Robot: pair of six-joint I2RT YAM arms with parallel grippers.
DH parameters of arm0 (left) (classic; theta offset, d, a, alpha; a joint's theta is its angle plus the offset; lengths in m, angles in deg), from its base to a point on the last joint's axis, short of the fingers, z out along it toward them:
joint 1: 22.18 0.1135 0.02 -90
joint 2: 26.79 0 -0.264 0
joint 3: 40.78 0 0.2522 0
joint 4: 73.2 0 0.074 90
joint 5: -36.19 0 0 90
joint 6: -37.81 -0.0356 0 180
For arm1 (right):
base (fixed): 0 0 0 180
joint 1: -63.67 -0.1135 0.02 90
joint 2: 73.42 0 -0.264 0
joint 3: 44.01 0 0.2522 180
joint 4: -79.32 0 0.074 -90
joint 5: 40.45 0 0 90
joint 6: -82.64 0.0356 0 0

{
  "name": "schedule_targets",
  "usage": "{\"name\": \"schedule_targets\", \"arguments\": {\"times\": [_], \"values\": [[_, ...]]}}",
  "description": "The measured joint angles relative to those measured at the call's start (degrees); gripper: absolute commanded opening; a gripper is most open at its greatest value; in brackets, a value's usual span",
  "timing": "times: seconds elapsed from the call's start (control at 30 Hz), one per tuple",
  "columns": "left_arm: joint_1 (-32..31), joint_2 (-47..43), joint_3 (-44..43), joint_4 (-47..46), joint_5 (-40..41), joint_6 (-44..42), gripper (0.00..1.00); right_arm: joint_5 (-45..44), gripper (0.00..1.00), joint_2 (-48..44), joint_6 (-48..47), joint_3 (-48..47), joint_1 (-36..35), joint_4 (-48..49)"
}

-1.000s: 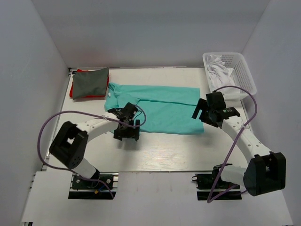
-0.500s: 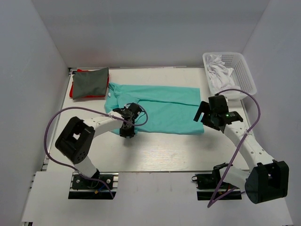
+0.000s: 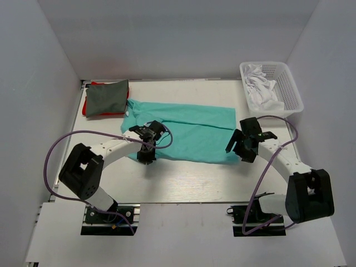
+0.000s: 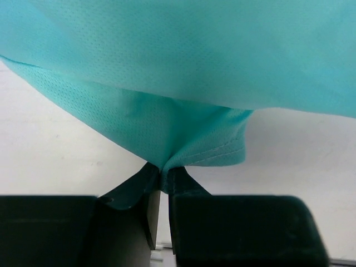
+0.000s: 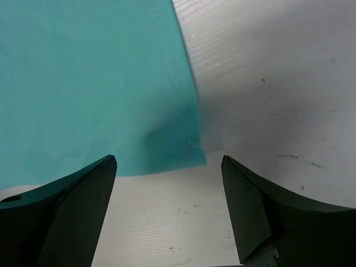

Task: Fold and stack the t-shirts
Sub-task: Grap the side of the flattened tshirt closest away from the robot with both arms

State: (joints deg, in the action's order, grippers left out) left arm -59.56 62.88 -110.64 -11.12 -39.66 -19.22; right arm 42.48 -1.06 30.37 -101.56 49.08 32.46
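Mint-teal t-shirt (image 3: 192,128): spread across your surface (image 3: 194,178).
Left end effector (image 4: 162,173): your left arm reaches to this shirt's near-left edge, jaws pinched on its hem.
Right end effector (image 5: 167,164): your right arm bends toward its near-right corner, jaws wide apart astride that corner.
Dark grey t-shirt (image 3: 107,99): folded just beyond its left end, atop the red t-shirt (image 3: 84,109).

White-and-black arms (image 3: 114,147), purple cables (image 3: 83,132)
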Motion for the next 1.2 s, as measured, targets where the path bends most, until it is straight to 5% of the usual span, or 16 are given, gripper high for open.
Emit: {"name": "schedule_targets", "arguments": {"times": [0.53, 0.7, 0.73, 0.8, 0.97, 1.07, 1.2], "values": [[-0.3, 0.1, -3.7, 7.7, -4.4, -5.6, 0.24, 2.8, 0.71, 0.3, 2.1, 5.9, 0.0, -0.3], [-0.3, 0.1, -3.7, 8.3, -5.0, -6.5, 0.26, 2.8, 0.44, 0.5, 2.6, 6.3, 0.0, 0.4], [-0.3, 0.1, -3.7, 8.5, -4.9, -6.7, 0.26, 2.8, 0.23, 0.6, 2.7, 6.3, 0.0, 0.6], [-0.3, 0.1, -3.7, 9.1, -4.9, -7.1, 0.26, 2.8, 0.02, 1.1, 2.7, 6.0, 0.0, 0.8], [-0.3, 0.9, -6.5, 10.8, -4.2, -9.0, 0.16, 2.5, 0.0, 1.6, 3.3, 4.0, 0.0, 0.5], [-0.1, 1.0, -9.6, 10.8, -4.2, -10.8, 0.02, 1.8, 0.0, 1.8, 2.7, 1.1, 0.0, -0.2], [0.2, 1.1, -13.4, 10.6, -2.8, -12.2, 0.0, 0.5, 0.0, 3.6, 1.7, -4.5, 0.0, -0.7]]}}
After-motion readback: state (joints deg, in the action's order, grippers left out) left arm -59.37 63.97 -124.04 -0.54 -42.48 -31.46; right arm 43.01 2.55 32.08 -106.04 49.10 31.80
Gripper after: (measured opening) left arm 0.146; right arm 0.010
